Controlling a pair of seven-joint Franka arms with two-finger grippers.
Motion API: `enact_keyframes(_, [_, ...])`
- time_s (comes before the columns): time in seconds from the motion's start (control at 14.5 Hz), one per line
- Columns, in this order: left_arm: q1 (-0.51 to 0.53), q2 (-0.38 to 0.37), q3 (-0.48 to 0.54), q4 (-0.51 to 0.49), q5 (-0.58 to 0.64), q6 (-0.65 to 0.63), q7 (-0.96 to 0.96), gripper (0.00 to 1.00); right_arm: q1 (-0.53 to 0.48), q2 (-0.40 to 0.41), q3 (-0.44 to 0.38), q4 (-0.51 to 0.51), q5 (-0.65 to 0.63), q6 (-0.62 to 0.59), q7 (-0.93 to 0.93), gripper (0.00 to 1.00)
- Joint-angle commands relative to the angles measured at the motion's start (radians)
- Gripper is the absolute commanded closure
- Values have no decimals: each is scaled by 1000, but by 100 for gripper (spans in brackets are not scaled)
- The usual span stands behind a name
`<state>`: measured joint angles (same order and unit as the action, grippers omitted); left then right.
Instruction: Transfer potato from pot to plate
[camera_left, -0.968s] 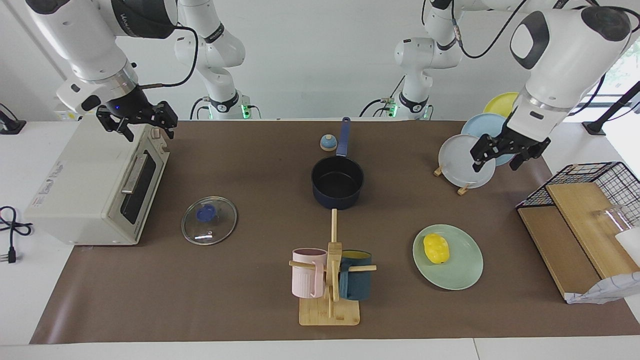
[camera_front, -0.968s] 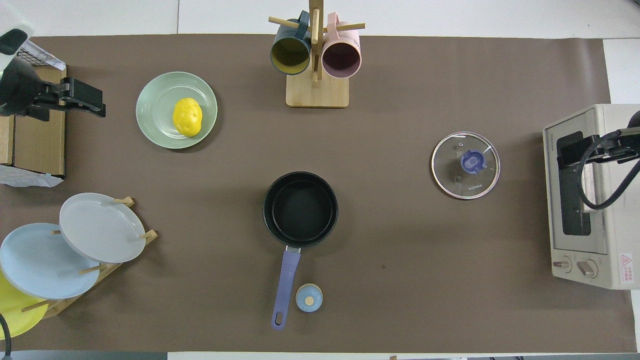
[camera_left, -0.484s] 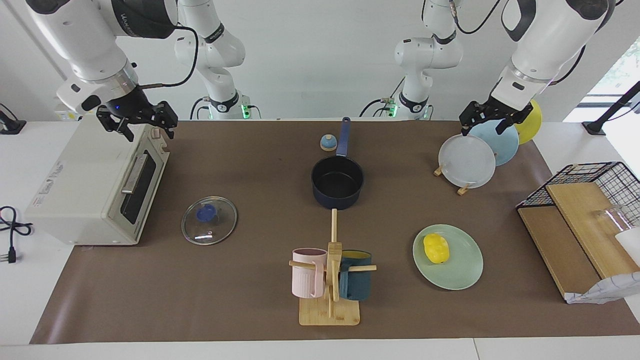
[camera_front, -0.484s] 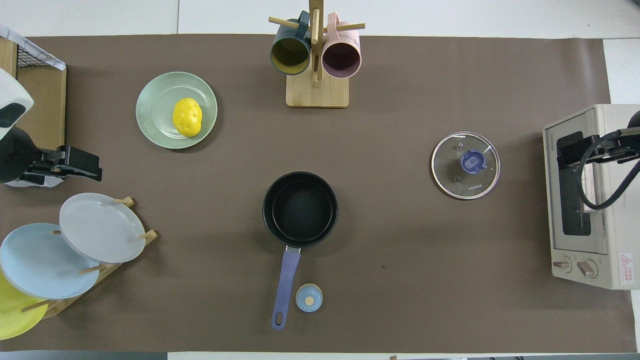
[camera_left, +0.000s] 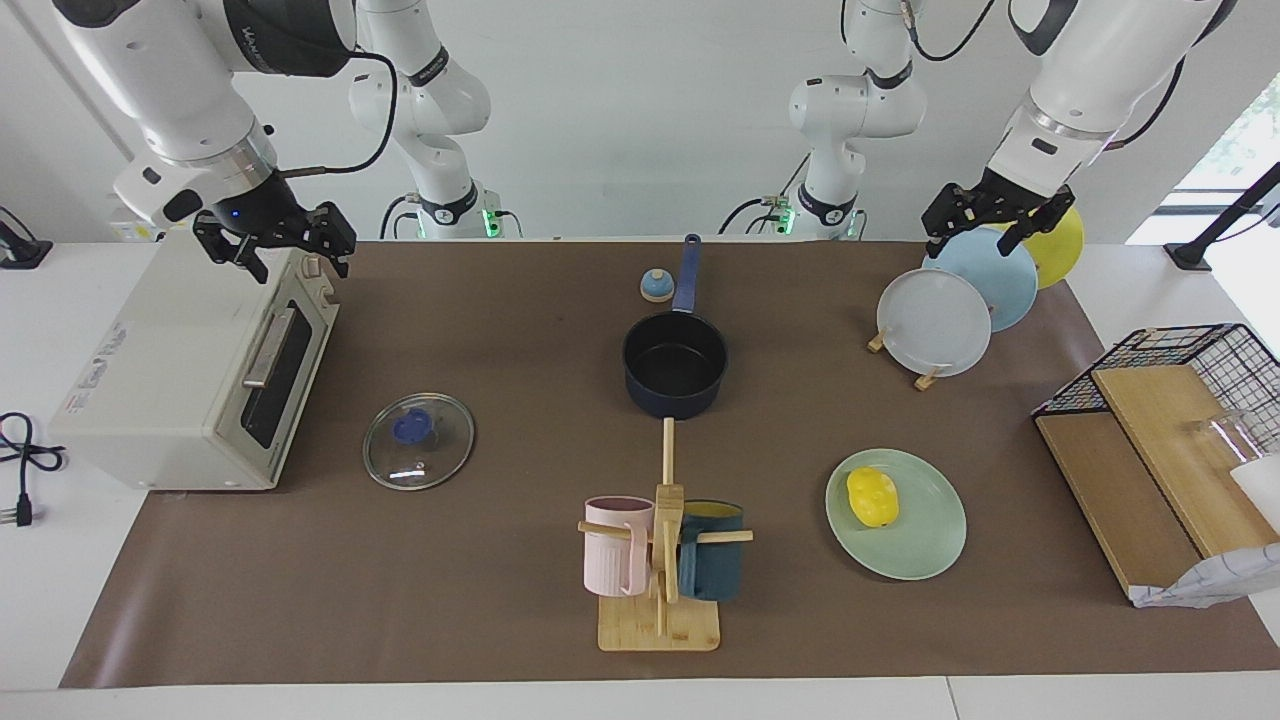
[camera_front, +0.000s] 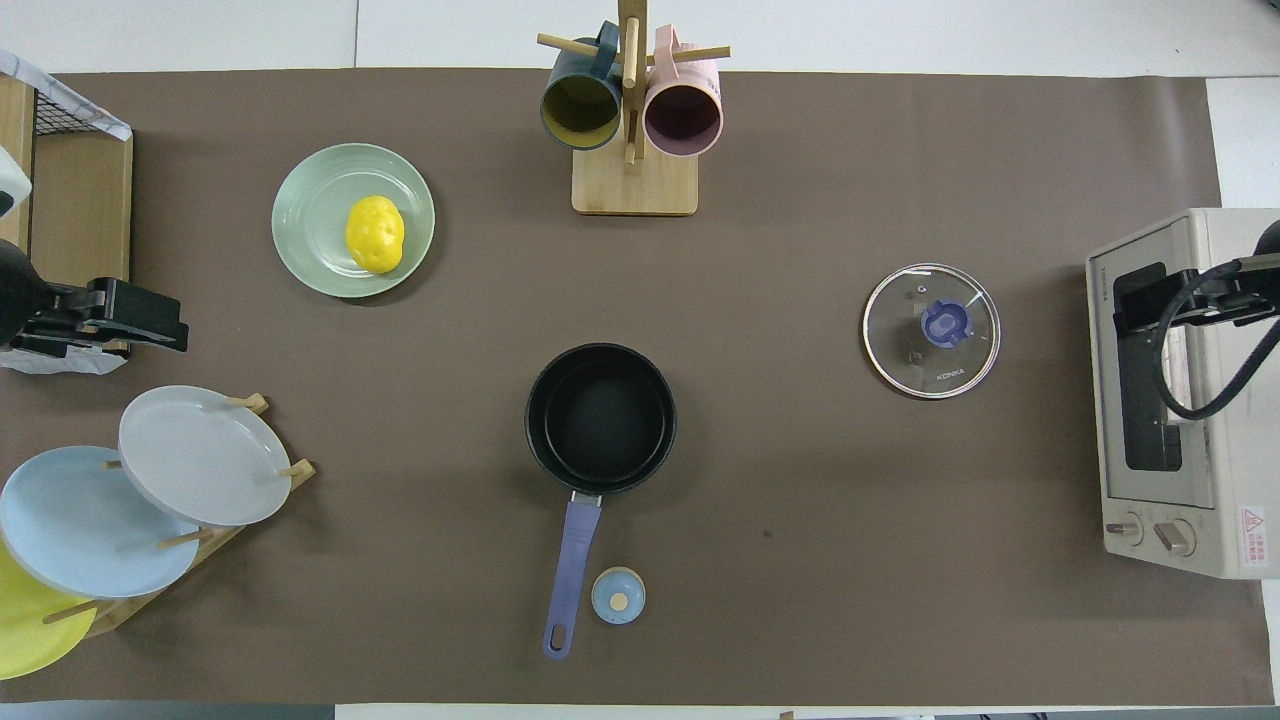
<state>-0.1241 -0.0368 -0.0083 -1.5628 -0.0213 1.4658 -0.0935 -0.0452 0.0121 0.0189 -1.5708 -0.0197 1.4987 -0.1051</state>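
Note:
The yellow potato lies on the mint-green plate, toward the left arm's end of the table; it shows on the plate in the overhead view too. The dark navy pot stands empty at the table's middle, its blue handle pointing toward the robots. My left gripper is open and empty, up in the air over the plate rack. My right gripper is open and empty, waiting over the toaster oven.
A rack holds grey-white, light blue and yellow plates. A glass lid lies beside the toaster oven. A mug tree stands at the table's front edge. A wire basket with boards and a small blue bell are also here.
My left gripper has risen and drawn back toward its base, from in front of the grey-white plate to above the rack. The right arm, potato and pot have not moved.

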Motion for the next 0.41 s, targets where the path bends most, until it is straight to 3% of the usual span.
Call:
enact_keyframes(0.0, [-6,25,2,33,1,-6,14,0,-4,-6,7,-5,0,18,5,0])
enact_keyframes(0.35, [-2,25,2,37,3,-5,14,0,-4,-6,7,-5,1,18,7,0])
